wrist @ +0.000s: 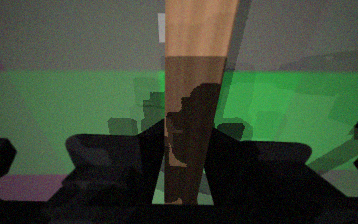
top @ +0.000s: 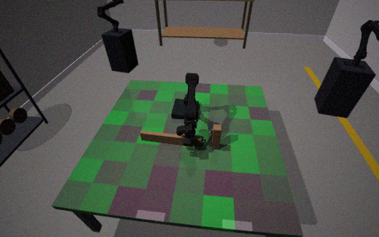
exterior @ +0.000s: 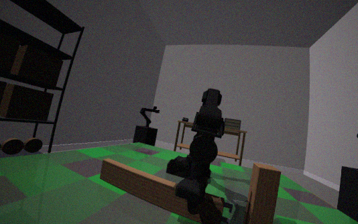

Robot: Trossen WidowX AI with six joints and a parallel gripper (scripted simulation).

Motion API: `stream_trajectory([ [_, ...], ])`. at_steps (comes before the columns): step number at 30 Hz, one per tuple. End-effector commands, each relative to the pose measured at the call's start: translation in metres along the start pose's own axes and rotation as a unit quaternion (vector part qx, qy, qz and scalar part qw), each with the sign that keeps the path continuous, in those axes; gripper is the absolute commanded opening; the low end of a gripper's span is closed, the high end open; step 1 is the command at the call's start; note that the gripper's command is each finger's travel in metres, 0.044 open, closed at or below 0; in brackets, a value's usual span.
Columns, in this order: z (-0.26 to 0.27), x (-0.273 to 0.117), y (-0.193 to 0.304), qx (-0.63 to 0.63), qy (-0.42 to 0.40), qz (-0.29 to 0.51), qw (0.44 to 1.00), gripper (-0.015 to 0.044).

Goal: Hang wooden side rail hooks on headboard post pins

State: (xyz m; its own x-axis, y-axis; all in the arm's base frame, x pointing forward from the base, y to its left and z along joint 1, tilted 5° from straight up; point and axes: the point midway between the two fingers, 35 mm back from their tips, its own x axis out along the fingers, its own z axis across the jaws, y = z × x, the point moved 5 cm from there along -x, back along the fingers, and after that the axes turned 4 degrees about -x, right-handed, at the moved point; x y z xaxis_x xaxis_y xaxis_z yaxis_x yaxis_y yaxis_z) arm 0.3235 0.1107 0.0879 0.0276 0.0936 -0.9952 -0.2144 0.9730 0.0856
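The wooden side rail (top: 161, 138) (exterior: 136, 180) (wrist: 197, 30) runs left to right, its far left end low at the table top. My gripper (top: 192, 142) (exterior: 200, 208) (wrist: 182, 121) is shut on the rail near its right, hook end, with one finger on each side. A dark steel hook (exterior: 228, 206) sticks out of the rail's right end in the exterior view, a short gap left of the post. The upright wooden headboard post (top: 216, 136) (exterior: 265, 194) stands just right of the rail's end. Its slot and pins are hidden, and the lower hook is too dark to make out clearly.
The patchwork table top (top: 189, 184) bears the rail, the post and my arm's base (top: 179, 108). Off the table stand a dark shelf unit (exterior: 67, 80) at the left, a wooden bench (top: 203, 32) at the back and two pedestals with other arms (top: 119, 50) (top: 344, 85).
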Motion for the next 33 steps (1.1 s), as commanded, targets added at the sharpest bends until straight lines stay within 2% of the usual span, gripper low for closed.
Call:
stream_trajectory([
  [1, 0.0001, -0.0032, -0.0001, 0.005, -0.002, 0.000, 1.000, 0.0000],
  [33, 0.0001, -0.0085, -0.0001, 0.005, -0.002, 0.000, 1.000, 0.0000],
])
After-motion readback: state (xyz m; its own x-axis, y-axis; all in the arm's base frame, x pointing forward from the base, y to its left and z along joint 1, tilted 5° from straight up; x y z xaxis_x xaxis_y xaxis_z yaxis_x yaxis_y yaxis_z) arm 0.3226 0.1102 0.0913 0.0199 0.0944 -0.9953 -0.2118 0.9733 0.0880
